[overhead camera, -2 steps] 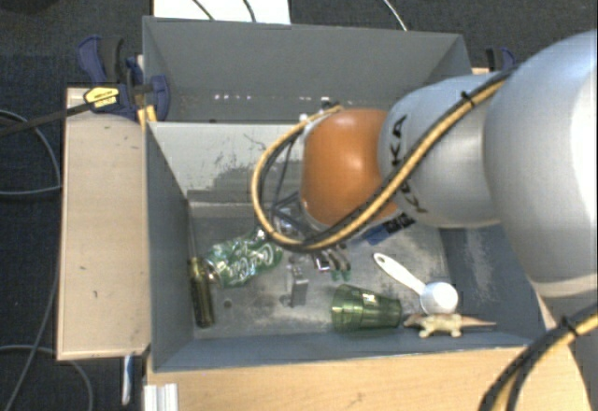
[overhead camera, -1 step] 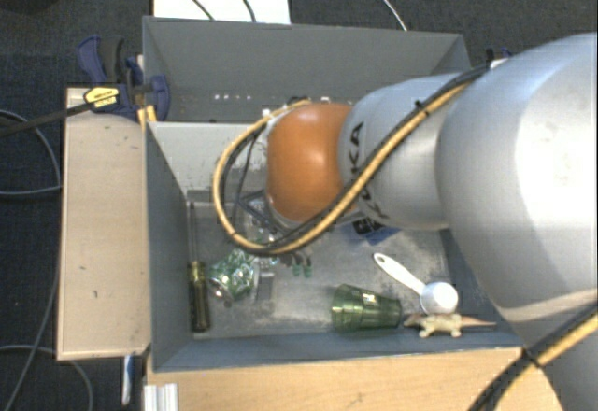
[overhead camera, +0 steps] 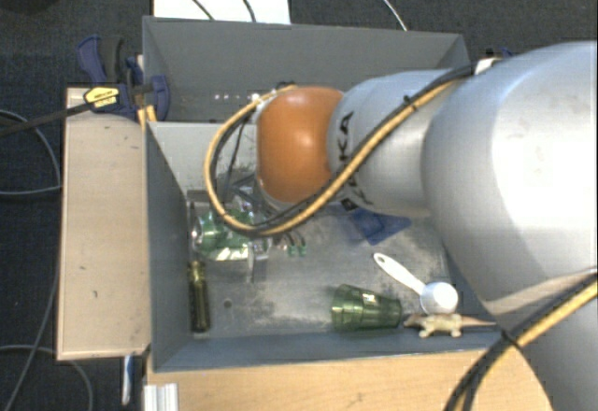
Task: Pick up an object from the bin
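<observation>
My gripper (overhead camera: 252, 248) hangs under the orange wrist cover, low over the left part of the bin floor. Right beside it, to its left, lies a crumpled clear green wrapper-like thing (overhead camera: 215, 237), touching or nearly touching the gripper. A dark olive stick-shaped thing (overhead camera: 198, 299) lies lengthwise along the left wall, just below the green piece. Nothing is seen held in the gripper.
A green translucent cup (overhead camera: 363, 308) lies on its side near the front wall. A white spoon (overhead camera: 413, 282) and a beige toy lizard (overhead camera: 439, 326) lie at the front right. A blue scrap (overhead camera: 376, 227) peeks out under the arm, which covers the bin's right side.
</observation>
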You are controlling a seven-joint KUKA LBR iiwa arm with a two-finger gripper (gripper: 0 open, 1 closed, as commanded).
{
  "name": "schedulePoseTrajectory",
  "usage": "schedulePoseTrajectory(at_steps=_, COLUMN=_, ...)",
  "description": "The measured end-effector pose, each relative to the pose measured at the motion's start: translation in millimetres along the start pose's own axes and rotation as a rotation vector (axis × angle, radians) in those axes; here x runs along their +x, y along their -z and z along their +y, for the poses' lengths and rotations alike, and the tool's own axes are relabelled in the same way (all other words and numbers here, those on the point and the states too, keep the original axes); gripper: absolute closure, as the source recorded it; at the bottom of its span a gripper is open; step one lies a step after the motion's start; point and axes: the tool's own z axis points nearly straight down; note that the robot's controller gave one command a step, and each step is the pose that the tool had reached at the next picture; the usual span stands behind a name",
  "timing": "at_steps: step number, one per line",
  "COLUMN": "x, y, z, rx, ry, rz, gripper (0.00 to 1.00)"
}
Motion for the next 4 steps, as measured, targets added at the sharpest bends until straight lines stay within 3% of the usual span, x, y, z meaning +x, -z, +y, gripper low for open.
schedulePoseTrajectory(at_steps=1, x=1.7, y=-8, z=-11, rx=0.001, ry=-0.009, rz=0.004, gripper=1.0)
schedulePoseTrajectory(at_steps=2, x=1.7, y=-8, z=-11, rx=0.001, ry=-0.011, rz=0.004, gripper=1.0)
schedulePoseTrajectory(at_steps=3, x=-13.8, y=-8, z=-14, rx=-0.001, ry=-0.028, rz=-0.002, gripper=1.0)
schedulePoseTrajectory(at_steps=4, x=-13.6, y=-8, z=-20, rx=-0.001, ry=-0.032, rz=0.001, gripper=1.0)
